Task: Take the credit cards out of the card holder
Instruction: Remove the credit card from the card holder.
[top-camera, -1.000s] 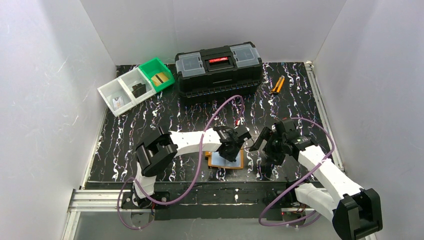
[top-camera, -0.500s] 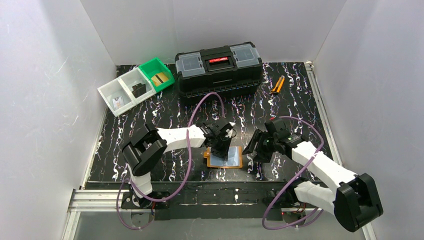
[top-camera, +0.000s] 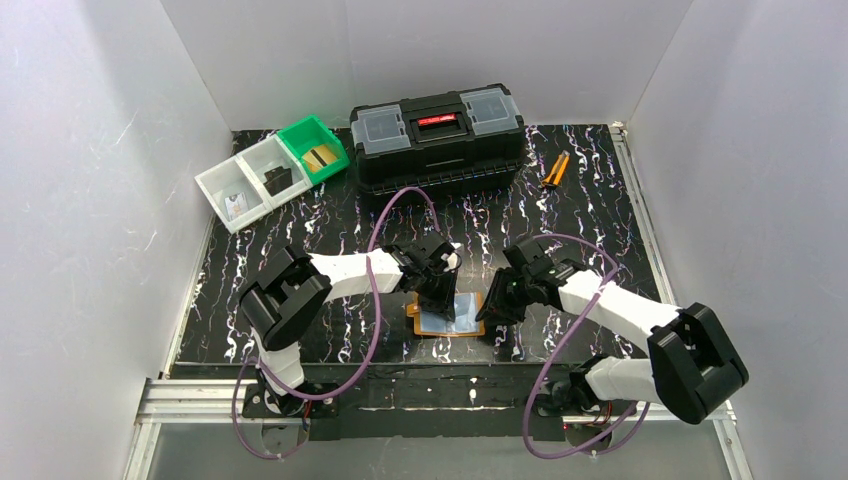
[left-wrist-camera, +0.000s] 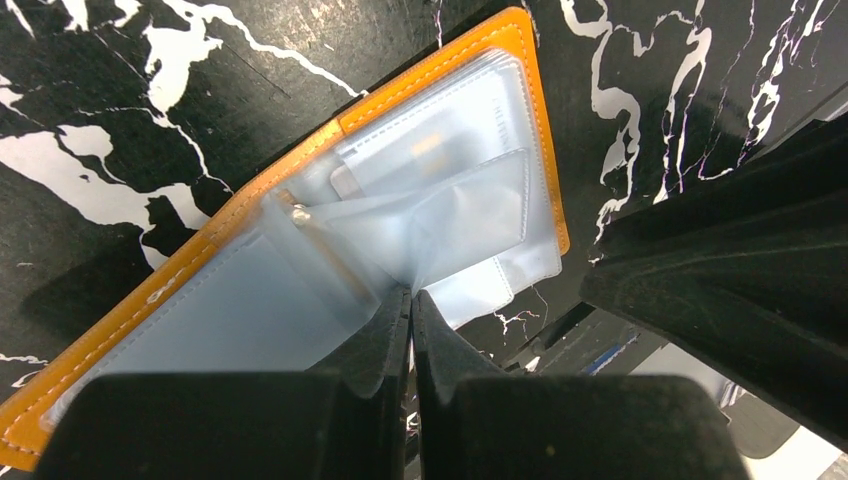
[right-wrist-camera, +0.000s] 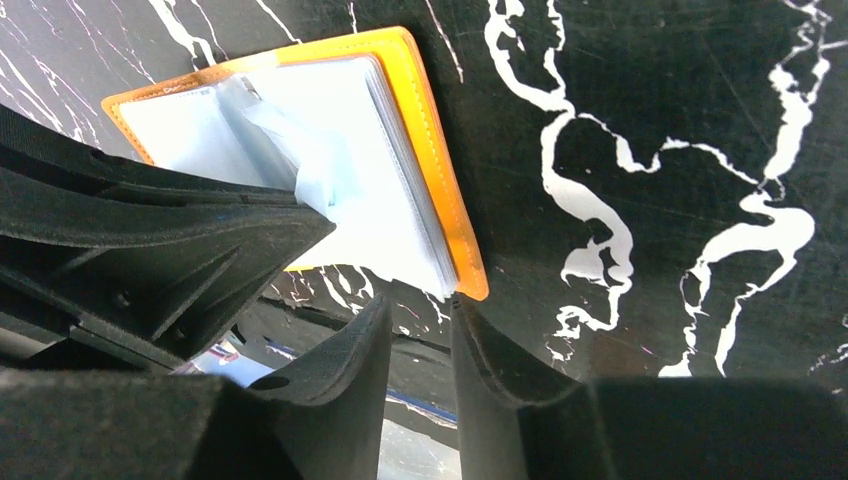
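Note:
The orange card holder (top-camera: 466, 326) lies open on the black mat, its clear pockets (left-wrist-camera: 470, 210) fanned upward. My left gripper (left-wrist-camera: 410, 296) is shut on one clear pocket leaf and holds it raised. A pale card (left-wrist-camera: 425, 150) shows through a pocket near the orange edge (left-wrist-camera: 545, 150). My right gripper (right-wrist-camera: 420, 300) sits at the holder's near corner (right-wrist-camera: 470, 285), jaws open a narrow way with nothing between them. In the top view the left gripper (top-camera: 440, 298) and the right gripper (top-camera: 490, 305) flank the holder. A gold-tan credit card (top-camera: 320, 158) and a dark one (top-camera: 277, 180) lie in the bins.
A black toolbox (top-camera: 437, 135) stands at the back centre. Orange-handled pliers (top-camera: 555, 170) lie to its right. White bins (top-camera: 240, 190) and a green bin (top-camera: 305, 135) sit at the back left. White walls enclose the mat.
The right gripper has moved left to the holder's corner and its jaws have narrowed a lot. The left gripper has stayed shut on a pocket leaf.

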